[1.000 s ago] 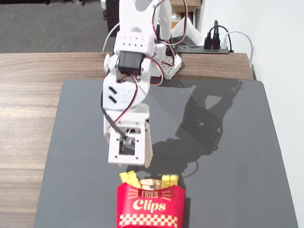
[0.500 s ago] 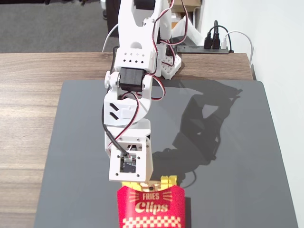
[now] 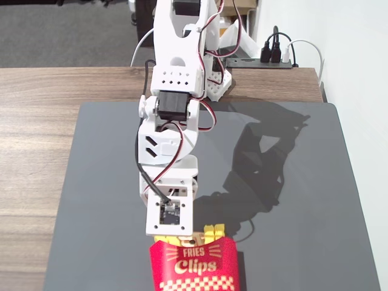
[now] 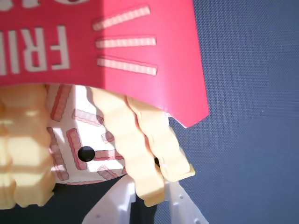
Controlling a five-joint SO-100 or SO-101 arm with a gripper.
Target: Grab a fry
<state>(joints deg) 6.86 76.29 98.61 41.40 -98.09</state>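
Your claw sits at the mouth of the red carton, and in the wrist view its white fingers rise from the bottom edge on either side of one fry. The lower end of that fry lies between the fingers, so they appear to bracket it, but you cannot tell from either picture whether they are pressing on it or standing a little apart.

By this evidence the reach is done and the grab itself looks unfinished: the fry is in the carton's opening, not lifted out, and pulling it clear is left to do.

The fry is a pale yellow stick with wavy, ridged edges, leaning out past the carton's red front lip against the patterned white inner wall. A second fry lies just beside it, touching or nearly so, and a thicker clump of fries fills the left of the wrist view.

Farther out, the fixed view shows the carton lying flat on the dark mat, yellow tips poking out past its rim, with the white arm bent straight down over it and hiding the fingers.
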